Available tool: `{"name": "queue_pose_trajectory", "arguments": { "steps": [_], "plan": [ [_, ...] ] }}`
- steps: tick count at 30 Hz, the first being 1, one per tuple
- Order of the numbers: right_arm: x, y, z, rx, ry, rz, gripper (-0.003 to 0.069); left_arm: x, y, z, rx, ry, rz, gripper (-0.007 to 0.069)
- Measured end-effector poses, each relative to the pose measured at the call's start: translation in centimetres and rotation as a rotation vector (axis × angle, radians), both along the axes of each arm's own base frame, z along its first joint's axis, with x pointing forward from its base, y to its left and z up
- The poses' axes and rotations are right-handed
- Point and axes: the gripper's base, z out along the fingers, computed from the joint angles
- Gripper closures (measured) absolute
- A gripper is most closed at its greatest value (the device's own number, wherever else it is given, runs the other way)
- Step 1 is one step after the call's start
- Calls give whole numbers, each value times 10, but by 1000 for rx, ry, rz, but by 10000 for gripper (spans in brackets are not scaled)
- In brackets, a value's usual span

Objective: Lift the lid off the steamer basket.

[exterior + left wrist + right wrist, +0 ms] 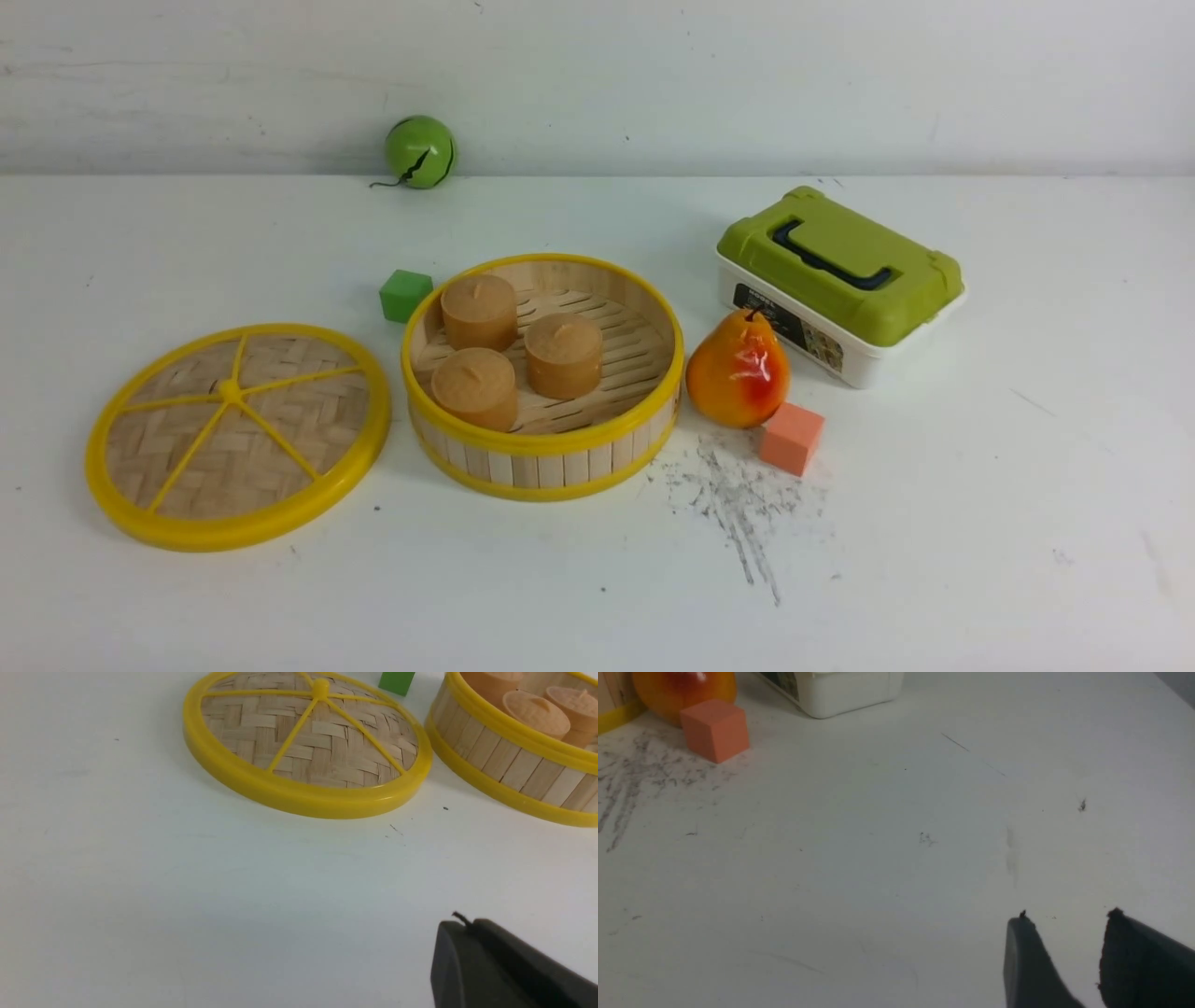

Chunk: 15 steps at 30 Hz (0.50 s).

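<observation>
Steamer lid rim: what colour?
Yellow; the lid has a thick yellow rim around pale woven bamboo. Clearest in the front view.

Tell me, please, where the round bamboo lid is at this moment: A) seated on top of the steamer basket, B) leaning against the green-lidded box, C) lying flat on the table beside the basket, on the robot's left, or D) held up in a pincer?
C: the lid lies flat on the table, left of the open steamer basket, with no pincer touching it.

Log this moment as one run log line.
lid: off, flat on table | basket: open, three buns | left gripper: closed, empty | right gripper: open, empty
</observation>
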Motion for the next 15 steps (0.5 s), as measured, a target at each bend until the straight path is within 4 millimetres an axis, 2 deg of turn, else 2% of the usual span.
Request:
{"name": "queue_pose_trajectory", "arguments": {
  "steps": [15],
  "plan": [
    [0, 0, 0, 0, 0, 0, 419, 0, 0, 0, 0, 0, 0, 613]
  ]
}}
